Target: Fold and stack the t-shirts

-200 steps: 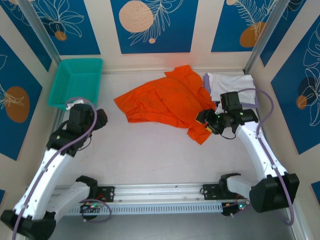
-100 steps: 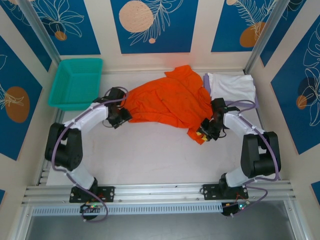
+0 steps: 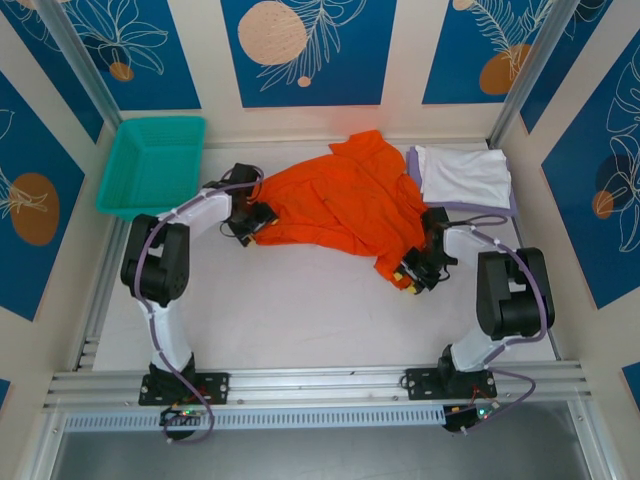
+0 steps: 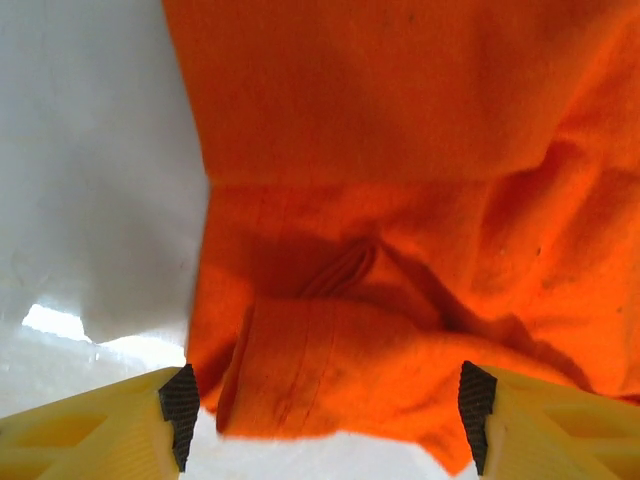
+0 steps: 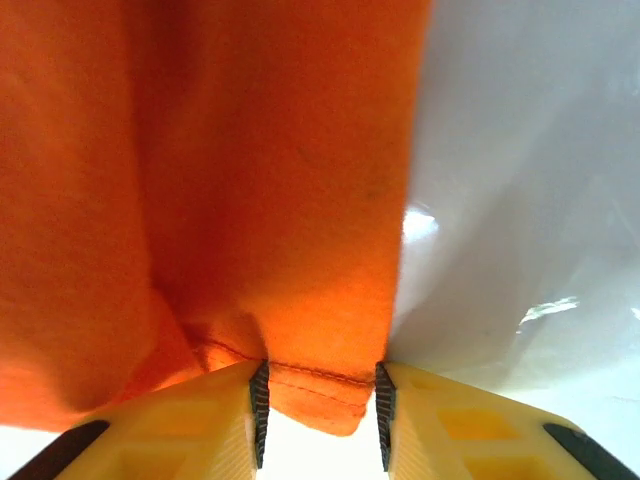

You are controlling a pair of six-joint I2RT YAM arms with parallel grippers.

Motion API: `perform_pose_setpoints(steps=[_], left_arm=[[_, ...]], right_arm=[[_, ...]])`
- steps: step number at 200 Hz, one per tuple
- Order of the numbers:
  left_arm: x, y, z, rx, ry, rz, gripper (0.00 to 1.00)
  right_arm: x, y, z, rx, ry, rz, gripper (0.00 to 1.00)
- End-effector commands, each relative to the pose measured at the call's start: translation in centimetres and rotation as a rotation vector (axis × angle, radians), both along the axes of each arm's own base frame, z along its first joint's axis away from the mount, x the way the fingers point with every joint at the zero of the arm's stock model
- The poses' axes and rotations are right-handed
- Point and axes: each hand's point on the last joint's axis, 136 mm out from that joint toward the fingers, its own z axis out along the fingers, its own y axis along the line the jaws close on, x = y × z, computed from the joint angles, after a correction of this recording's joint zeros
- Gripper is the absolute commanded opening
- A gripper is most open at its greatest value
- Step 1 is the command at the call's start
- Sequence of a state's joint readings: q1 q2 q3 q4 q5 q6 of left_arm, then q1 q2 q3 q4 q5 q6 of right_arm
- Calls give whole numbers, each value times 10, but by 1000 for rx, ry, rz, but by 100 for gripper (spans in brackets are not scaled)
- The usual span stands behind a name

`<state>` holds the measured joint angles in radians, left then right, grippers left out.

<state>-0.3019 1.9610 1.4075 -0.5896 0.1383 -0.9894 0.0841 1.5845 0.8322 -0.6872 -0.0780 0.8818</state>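
The orange t-shirt (image 3: 340,200) lies crumpled and spread out at the back middle of the table. My left gripper (image 3: 258,217) is at its left edge. In the left wrist view that gripper (image 4: 328,420) is open, with a folded orange hem (image 4: 330,370) lying loose between the wide pads. My right gripper (image 3: 410,275) is at the shirt's near right corner. In the right wrist view it (image 5: 321,400) is closing on the stitched orange hem (image 5: 320,385), which fills the gap between the pads. A white folded t-shirt (image 3: 462,172) lies on a lavender one (image 3: 412,165) at the back right.
A teal mesh basket (image 3: 150,165) stands empty at the back left corner. Patterned walls and metal posts close in the table on three sides. Bare white tabletop (image 3: 300,300) stretches from the shirt to the near rail.
Both arms came down to the orange shirt, the left to its left edge, the right to its near right corner. The right jaws narrowed onto the hem.
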Motion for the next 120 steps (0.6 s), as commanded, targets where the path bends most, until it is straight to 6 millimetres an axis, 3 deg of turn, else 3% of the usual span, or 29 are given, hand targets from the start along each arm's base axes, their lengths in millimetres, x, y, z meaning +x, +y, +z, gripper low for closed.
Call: perform_pose_setpoints(steps=[1, 18, 38, 75, 101, 117, 120], left_arm=[[15, 9, 7, -1, -17, 22, 71], [15, 11, 3, 10, -7, 16, 70], [17, 10, -1, 2, -4, 18, 60], [20, 7, -3, -1, 6, 10, 44], [19, 7, -3, -5, 9, 8, 24], [19, 7, -2, -4, 7, 5, 0], [19, 7, -1, -4, 7, 3, 0]], right_arm=[[-11, 3, 3, 12, -9, -52, 36], [-17, 5, -3, 17, 5, -49, 36], [-12, 7, -5, 14, 11, -26, 36], [-6, 6, -6, 4, 29, -49, 24], [-10, 6, -7, 2, 41, -60, 16], [-11, 5, -6, -4, 31, -61, 10], [-11, 5, -6, -6, 29, -62, 8]])
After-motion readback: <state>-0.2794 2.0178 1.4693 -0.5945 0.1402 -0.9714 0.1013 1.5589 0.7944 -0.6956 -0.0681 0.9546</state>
